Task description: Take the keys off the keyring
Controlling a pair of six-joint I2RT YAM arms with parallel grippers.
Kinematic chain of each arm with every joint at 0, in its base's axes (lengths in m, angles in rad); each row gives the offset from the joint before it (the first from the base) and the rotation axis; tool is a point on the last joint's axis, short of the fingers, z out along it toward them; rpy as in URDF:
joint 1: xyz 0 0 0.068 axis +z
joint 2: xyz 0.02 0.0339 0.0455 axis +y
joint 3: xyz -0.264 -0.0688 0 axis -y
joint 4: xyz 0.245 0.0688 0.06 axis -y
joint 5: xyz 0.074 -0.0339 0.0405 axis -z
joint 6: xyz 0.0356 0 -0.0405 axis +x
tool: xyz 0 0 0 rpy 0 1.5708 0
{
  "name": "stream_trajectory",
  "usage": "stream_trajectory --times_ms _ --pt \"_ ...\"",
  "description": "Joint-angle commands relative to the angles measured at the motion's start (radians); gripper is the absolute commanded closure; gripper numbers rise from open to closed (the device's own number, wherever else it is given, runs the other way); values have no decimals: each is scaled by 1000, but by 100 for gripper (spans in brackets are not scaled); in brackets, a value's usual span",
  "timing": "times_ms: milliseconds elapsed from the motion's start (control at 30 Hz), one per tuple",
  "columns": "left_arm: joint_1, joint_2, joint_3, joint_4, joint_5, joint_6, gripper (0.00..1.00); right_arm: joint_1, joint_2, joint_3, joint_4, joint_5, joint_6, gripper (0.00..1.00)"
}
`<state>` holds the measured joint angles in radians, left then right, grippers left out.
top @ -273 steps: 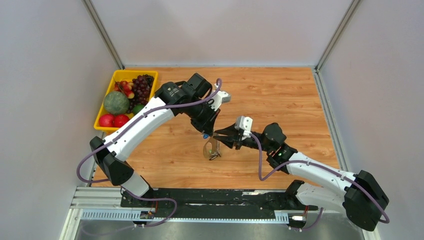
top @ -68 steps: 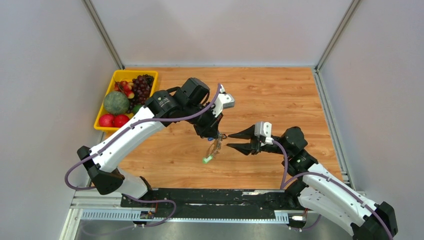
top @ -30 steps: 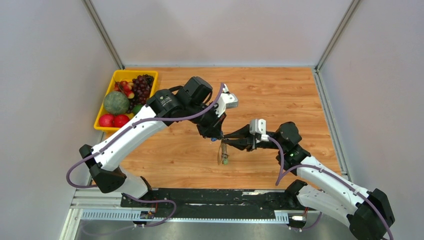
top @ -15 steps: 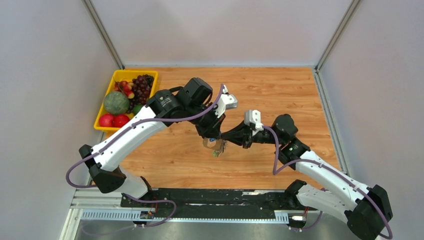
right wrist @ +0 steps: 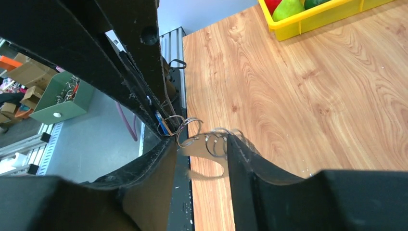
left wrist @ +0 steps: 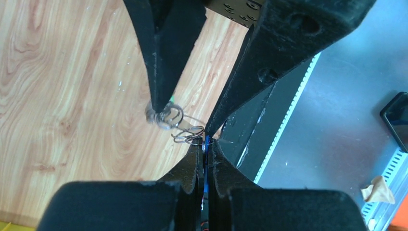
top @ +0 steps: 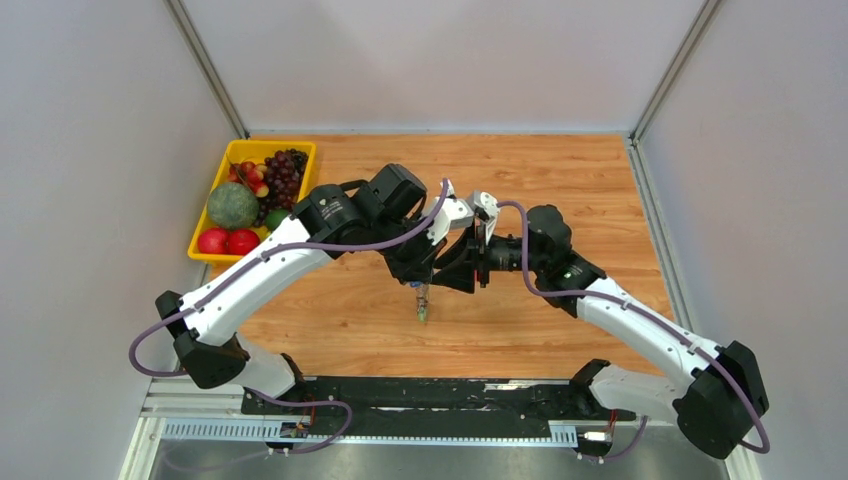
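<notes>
My left gripper (top: pixel 421 281) hangs above the table's middle, shut on a blue-headed key (left wrist: pixel 206 144) whose head shows between its fingers (left wrist: pixel 192 163). From that key hangs the keyring (top: pixel 423 298), seen as linked thin wire loops (left wrist: pixel 187 134), with a green-headed key (top: pixel 422 314) at the bottom. My right gripper (top: pixel 452 274) reaches in from the right. Its fingers (right wrist: pixel 250 163) stand apart and open on either side of the loops (right wrist: pixel 214 143), and one loop touches the right-hand finger. The other keys are hidden or blurred.
A yellow tray (top: pixel 222 180) of fruit stands at the back left of the wooden table (top: pixel 560 190). A metal rail (top: pixel 400 420) runs along the near edge. Grey walls close the left, back and right sides.
My right gripper closed by the loops, then opened while its wrist turned, close against the left gripper. The keyring has swung and now hangs straight down. The left gripper stays shut.
</notes>
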<state>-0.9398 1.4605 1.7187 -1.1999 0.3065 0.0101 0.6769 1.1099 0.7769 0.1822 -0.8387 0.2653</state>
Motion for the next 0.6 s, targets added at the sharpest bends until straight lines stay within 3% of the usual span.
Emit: stream_trajectory --times_ms 0,233,567 --pt "-12 -44 -2 122 33 14 100 10 -88 4 52 -24 -41 51" --pt "-11 -44 1 130 61 12 100 10 -287 -149 100 13 -303 48" --pt "-12 -44 10 141 90 -1 100 14 -379 -216 131 26 -452 60"
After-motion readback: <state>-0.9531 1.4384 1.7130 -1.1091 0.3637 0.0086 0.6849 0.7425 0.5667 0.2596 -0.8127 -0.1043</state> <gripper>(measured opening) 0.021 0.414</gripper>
